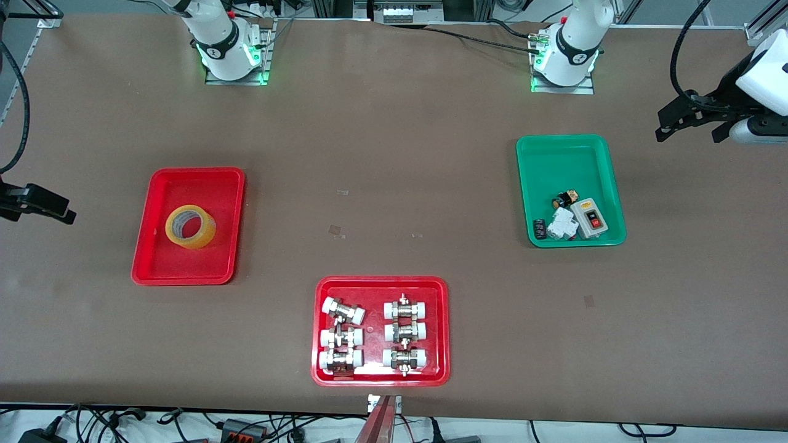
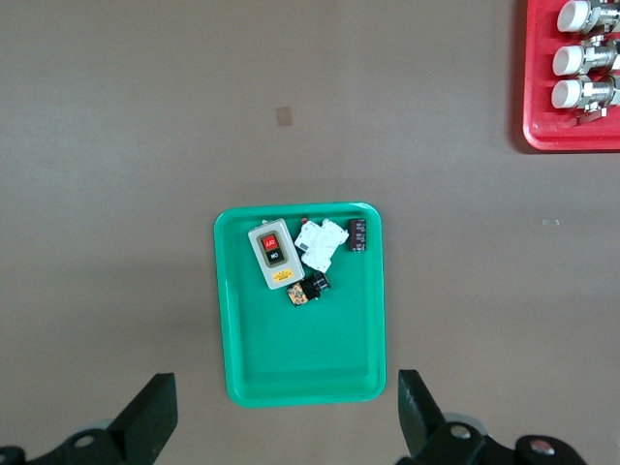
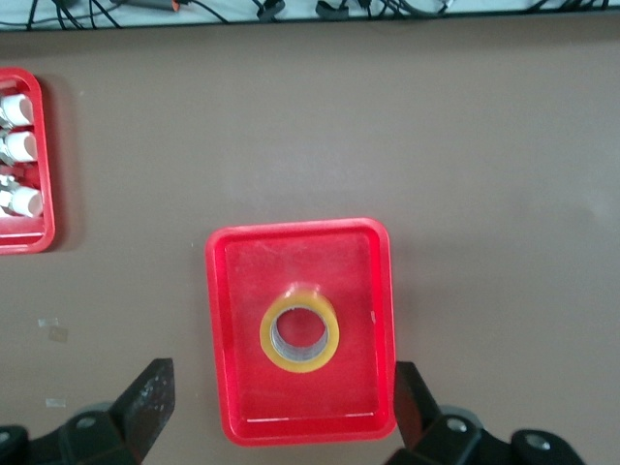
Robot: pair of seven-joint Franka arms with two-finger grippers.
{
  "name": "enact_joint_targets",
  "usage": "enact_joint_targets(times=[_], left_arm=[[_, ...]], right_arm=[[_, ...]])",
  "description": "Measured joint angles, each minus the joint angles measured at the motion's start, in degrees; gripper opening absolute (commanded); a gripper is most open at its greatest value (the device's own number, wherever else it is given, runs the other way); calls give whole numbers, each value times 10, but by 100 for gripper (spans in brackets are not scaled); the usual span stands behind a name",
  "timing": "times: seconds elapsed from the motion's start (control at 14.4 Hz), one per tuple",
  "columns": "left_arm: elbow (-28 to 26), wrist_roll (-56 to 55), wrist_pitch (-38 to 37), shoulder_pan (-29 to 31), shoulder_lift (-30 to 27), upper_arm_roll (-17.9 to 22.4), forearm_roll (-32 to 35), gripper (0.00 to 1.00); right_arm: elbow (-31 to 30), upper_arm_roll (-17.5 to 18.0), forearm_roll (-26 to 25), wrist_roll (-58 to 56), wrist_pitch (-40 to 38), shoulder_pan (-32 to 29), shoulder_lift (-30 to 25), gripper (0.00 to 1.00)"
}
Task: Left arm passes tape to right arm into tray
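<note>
The yellow tape (image 1: 190,226) lies flat in the plain red tray (image 1: 160,258) toward the right arm's end of the table. The right wrist view looks straight down on the tape (image 3: 299,333) and its tray (image 3: 232,291). My right gripper (image 3: 281,407) hangs high over that tray, open and holding nothing; in the front view the right gripper (image 1: 43,203) shows at the picture's edge. My left gripper (image 1: 688,130) hangs open and holding nothing over the left arm's end of the table, and the left gripper (image 2: 286,417) straddles the view of the green tray's rim.
A green tray (image 1: 554,160) with a switch box and small electrical parts (image 2: 305,252) sits toward the left arm's end. A red tray of white-capped metal fittings (image 1: 378,286) sits nearest the front camera. Cables run along the table's edges.
</note>
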Motion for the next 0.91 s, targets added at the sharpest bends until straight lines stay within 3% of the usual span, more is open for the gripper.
enact_joint_targets(times=[0.42, 0.91], left_arm=[[0, 0, -10, 0, 2, -1, 0, 100], [0, 0, -17, -5, 3, -3, 0, 100]], right_arm=[[-58, -1, -11, -12, -5, 0, -58, 100], [-179, 3, -11, -14, 9, 1, -144, 100]])
